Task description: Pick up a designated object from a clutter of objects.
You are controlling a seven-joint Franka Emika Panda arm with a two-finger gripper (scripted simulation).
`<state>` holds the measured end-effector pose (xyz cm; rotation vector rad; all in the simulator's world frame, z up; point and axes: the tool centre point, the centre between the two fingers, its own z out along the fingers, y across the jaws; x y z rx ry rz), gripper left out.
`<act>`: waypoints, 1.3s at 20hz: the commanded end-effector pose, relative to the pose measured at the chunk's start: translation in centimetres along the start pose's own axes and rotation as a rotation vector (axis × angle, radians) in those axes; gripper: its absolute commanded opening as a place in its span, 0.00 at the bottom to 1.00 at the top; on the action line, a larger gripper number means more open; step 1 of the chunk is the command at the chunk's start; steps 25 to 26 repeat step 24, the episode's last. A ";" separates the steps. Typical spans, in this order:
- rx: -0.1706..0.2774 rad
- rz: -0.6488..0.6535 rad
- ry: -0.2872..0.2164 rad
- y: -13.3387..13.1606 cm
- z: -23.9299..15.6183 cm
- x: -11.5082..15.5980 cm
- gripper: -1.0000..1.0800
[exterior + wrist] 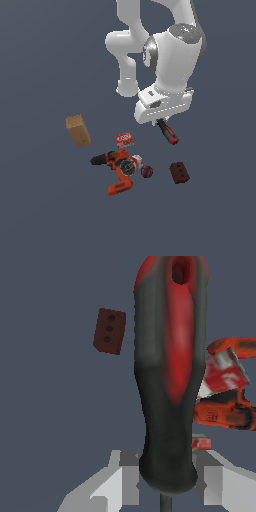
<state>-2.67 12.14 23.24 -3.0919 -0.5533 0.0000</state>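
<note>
The screwdriver (169,133), slim with a red-and-black handle, hangs slanted just under my gripper (161,121). In the wrist view its handle (167,381) fills the middle. The grey fingers (122,476) press on the handle's dark end from both sides, and the thin shaft barely shows at the picture's edge. My gripper (165,483) is shut on it. The floor and the rest of the clutter look small and far behind the handle, so it appears lifted off the floor.
On the floor lie a tan wooden block (78,130), a red-white box (124,139), an orange drill (116,170), a red-white can (133,165), a dark purple ball (147,172) and a dark red brick (179,172). The wrist view shows the brick (109,331), can (225,373) and drill (225,411).
</note>
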 end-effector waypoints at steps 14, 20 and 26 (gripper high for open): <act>0.000 0.001 0.000 -1.3 -12.0 3.5 0.00; 0.000 0.001 0.000 -1.4 -13.6 4.1 0.00; 0.000 0.001 0.000 -1.4 -13.8 4.2 0.00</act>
